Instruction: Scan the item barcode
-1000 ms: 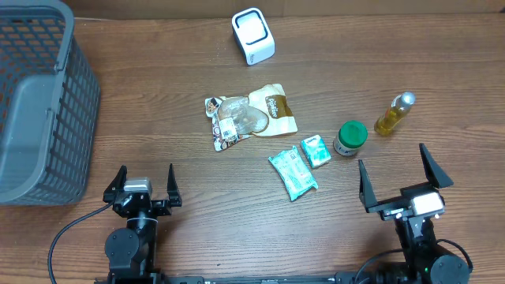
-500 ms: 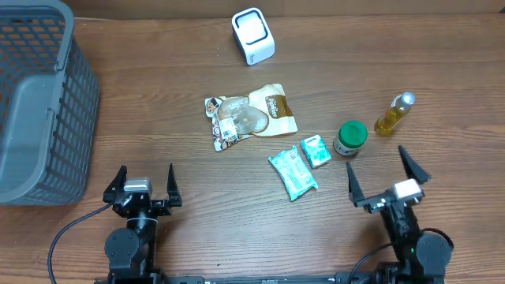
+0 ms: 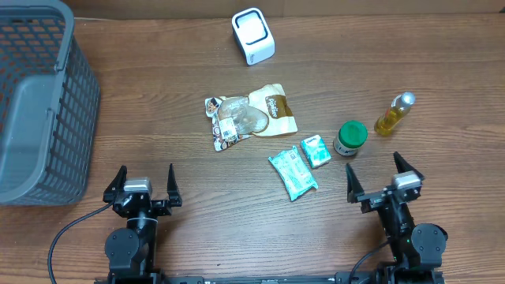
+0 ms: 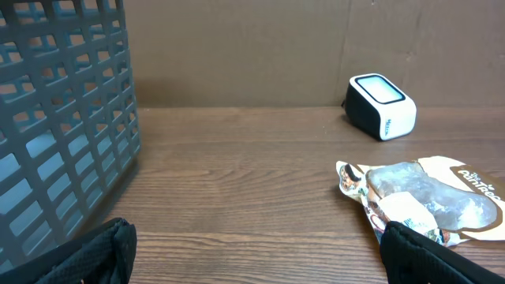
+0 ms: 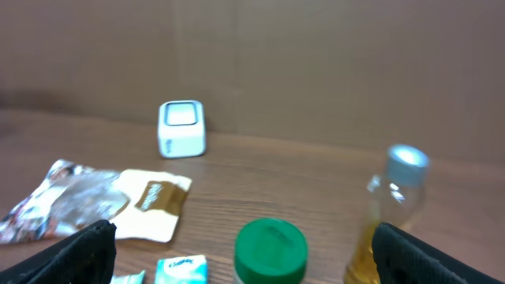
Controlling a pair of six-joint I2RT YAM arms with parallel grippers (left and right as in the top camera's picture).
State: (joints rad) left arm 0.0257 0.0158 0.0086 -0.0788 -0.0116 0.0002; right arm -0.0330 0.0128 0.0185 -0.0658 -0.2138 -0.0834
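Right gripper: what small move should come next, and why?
Probably advance the right gripper toward the green-lidded jar. The gripper is open and holds nothing, the jar stands nearest ahead of it, and no item is at the scanner yet.

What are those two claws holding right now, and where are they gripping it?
Nothing. The left gripper and the right gripper both stand open and empty; the right one is short of the green-lidded jar.

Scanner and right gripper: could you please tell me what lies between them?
The green-lidded jar stands between them, as both the overhead and right wrist views show.
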